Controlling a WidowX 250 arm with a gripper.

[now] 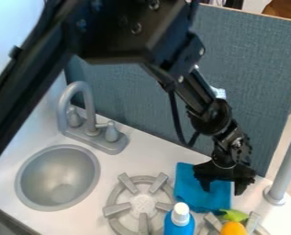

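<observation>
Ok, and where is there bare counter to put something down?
Bare counter lies between sink and left burner, and in the strip from faucet to blue cloth, behind that burner.

It is crowded at front right: bottle, orange item and right burner sit close together, beside the cloth with the hand over it.

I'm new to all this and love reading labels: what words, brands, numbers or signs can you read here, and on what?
None that can be read.
Blue bottle: no lettering on the part in view.
Pale patch by the arm: too small to tell if it bears print.
Burner, sink and blue cloth: no words or numbers that I can make out.
</observation>
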